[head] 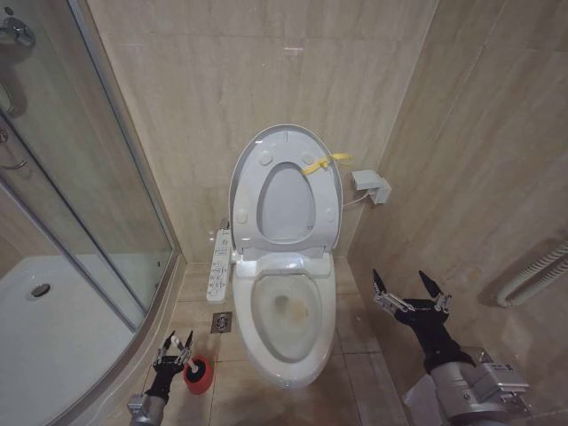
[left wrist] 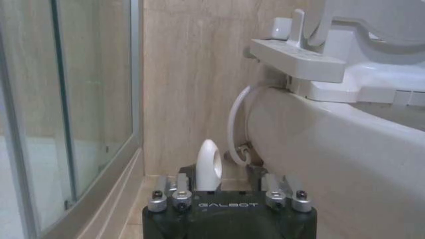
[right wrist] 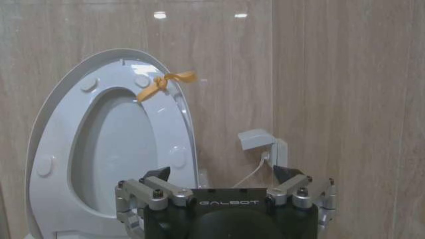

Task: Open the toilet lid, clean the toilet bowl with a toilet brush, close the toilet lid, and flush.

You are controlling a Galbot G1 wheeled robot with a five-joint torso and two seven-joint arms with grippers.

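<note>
Toilet lid (head: 286, 200) (right wrist: 113, 154): standing raised together with the ring seat, leaning back against the beige stone-patterned wall tiles, gleaming as smooth white oval plastic, and carrying a knotted yellow ribbon (head: 324, 163) (right wrist: 162, 82) at its upper edge.

Toilet bowl (head: 266, 342) (left wrist: 332, 149): lying open below it, showing elongated glossy ceramic with a yellowish-brown stain (head: 294, 308) on its inner surface, and bearing a long white button panel (head: 219, 266) along its left side.

Toilet brush (left wrist: 208, 167): showing in the left wrist view as a slim white handle ending in a rounded loop, rising upright just beyond the left gripper (head: 176, 342) (left wrist: 226, 196). Not touching the handle, as far as can be told.

Left gripper: hanging low beside the bowl, near the floor, just beside the round red holder cup (head: 200, 374), pointing its dark fingers forward with a fairly wide gap between them, gripping nothing visibly.

Right gripper (head: 402, 282) (right wrist: 221, 173): hovering to the right of the bowl, well apart from it, spreading its black pointed fingers wide and holding nothing, facing the raised lid and a small white wall box (head: 370, 185) (right wrist: 256, 139).

Curving along the left of all this, a shower screen (head: 80, 177) (left wrist: 93, 99) of clear glass.
</note>
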